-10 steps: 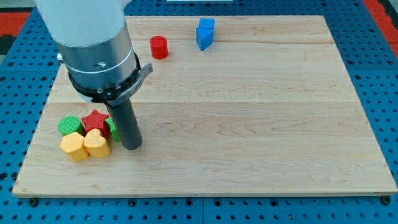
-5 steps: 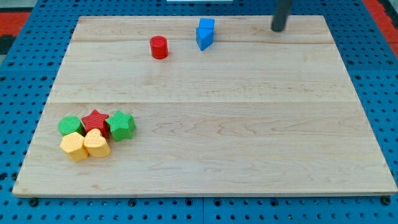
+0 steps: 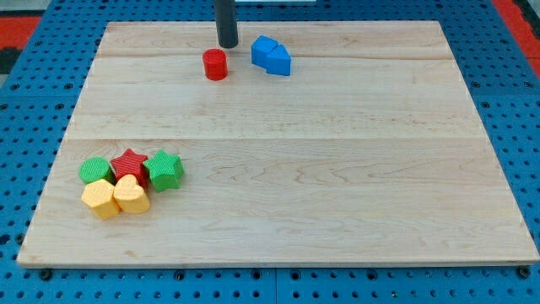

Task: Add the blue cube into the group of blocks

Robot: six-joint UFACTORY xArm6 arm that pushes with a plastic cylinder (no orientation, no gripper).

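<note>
Wooden board [image 3: 354, 169] on a blue pegboard, that's our whole workspace. No claw on this rig, so nothing to call open or closed, just the rod, and our tip [image 3: 228, 45] sits near the view's top edge of the board.

Blue cube [image 3: 271, 56] is just to the view's right of the tip and a touch lower, near but not touching as far as we can tell. It reads more like a blocky wedge than a clean cube from this angle. Red cylinder [image 3: 216, 64] is right below the tip, very close.

Group is far off toward the view's bottom left from the tip: green block [image 3: 94, 171], red star [image 3: 130, 163], green star [image 3: 164, 170], and two yellow blocks [image 3: 116, 197] in front, all bunched together.

Our guess: the cube is light, hard plastic and will slide easily but spin if hit off-centre. No grabbing here, so we'd get the tip onto its upper-right side and shove diagonally, steering clear of the red cylinder
</note>
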